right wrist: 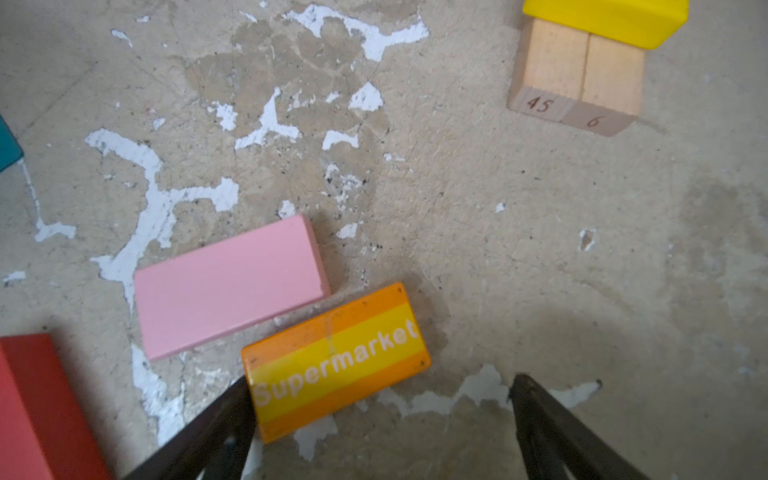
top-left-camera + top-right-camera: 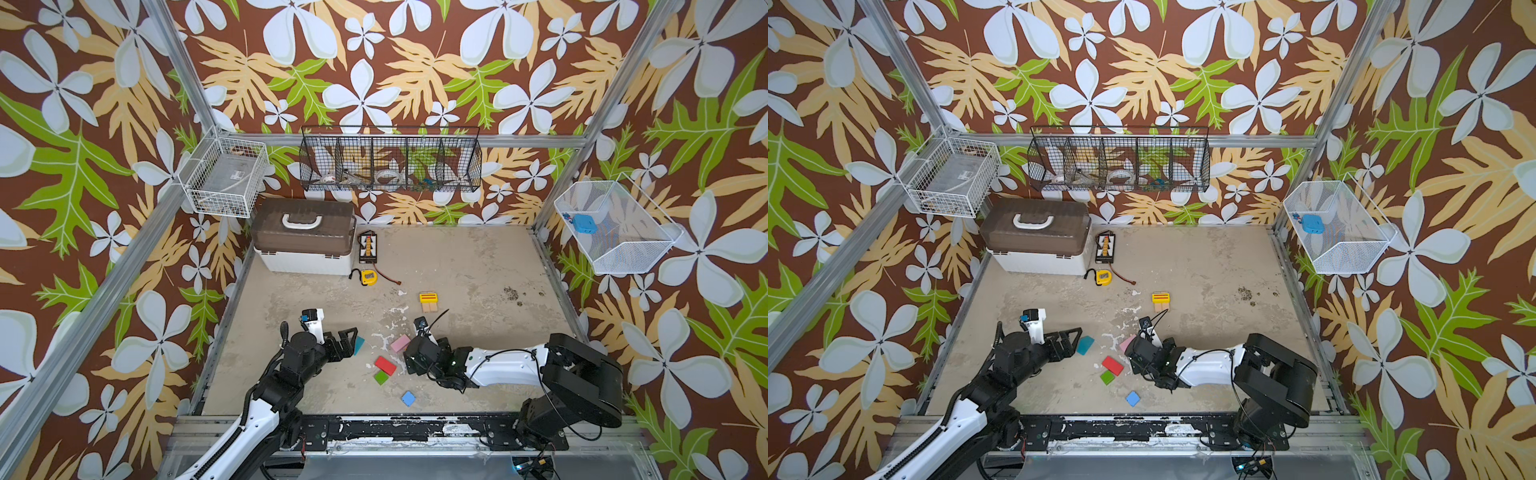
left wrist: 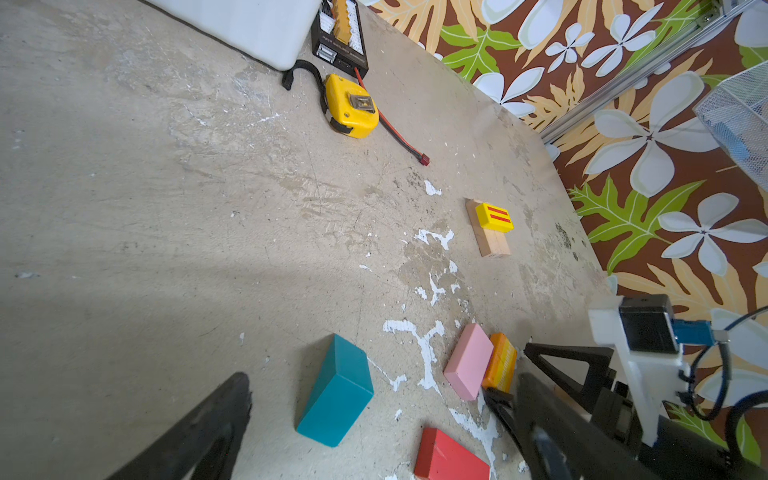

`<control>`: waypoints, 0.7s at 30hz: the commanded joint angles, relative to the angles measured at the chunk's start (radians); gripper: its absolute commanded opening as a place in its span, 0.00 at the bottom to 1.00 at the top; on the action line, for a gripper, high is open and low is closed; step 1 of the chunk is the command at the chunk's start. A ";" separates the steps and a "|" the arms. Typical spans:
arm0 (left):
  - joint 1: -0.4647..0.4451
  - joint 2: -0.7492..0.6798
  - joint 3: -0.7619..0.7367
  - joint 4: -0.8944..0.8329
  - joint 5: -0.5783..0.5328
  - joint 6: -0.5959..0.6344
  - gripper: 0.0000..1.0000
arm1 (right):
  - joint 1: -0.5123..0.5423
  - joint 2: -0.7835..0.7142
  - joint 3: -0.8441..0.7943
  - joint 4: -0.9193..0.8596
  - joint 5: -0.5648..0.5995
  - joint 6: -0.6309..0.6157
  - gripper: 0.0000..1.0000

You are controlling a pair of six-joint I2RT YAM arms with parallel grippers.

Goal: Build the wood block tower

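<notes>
On the surface, at 1 o'clock from the right jaws, the tower was just two planks under a yellow block, likely kept clear for stacking room. The left jaws gaped toward the teal block, seemingly lining up a pick. The right jaws stood spread, one side touching the orange block beside the pink block.

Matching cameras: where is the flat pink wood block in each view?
In a top view: flat pink wood block, just beyond the flat red block.
In a top view: same place.
Left wrist: pink block beside the orange striped block.
Right wrist: pink block beside it too.
Shared landmark: the red block.
</notes>
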 commanded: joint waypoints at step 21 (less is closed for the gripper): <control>0.001 -0.003 -0.004 0.023 0.000 -0.008 1.00 | -0.012 0.013 0.021 -0.154 0.041 0.100 0.82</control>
